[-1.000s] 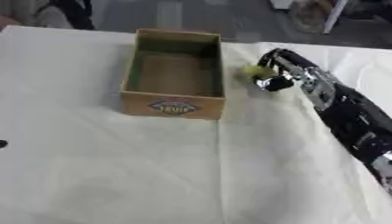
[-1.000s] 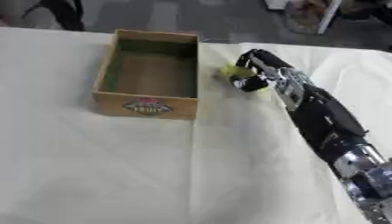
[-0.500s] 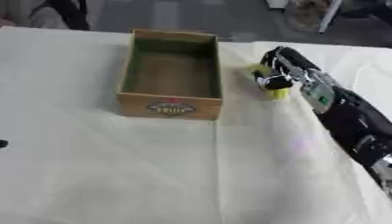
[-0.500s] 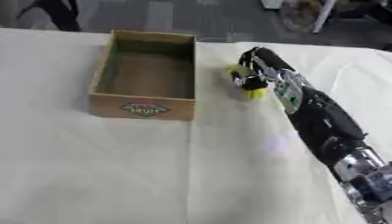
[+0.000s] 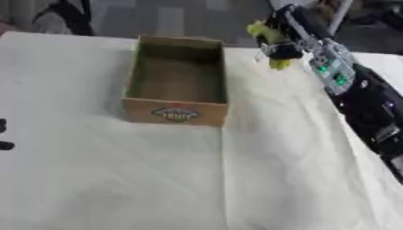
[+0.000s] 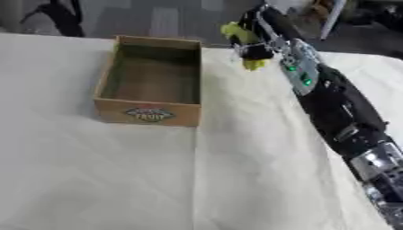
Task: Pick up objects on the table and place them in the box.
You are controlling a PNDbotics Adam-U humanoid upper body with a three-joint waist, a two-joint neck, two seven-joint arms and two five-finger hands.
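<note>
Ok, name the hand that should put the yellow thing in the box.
Right. The right hand already holds the yellow thing, lifted just right of the box. The left hand shows only as dark bits at the left edge, far off.

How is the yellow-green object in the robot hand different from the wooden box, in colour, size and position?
The yellow-green object is bright and small; the box is brown and much larger. The object is held above the table in the right robot hand, fingers curled round it; the box rests on the white cloth. The object is to the right of the box, not over it. The box appears empty.
</note>
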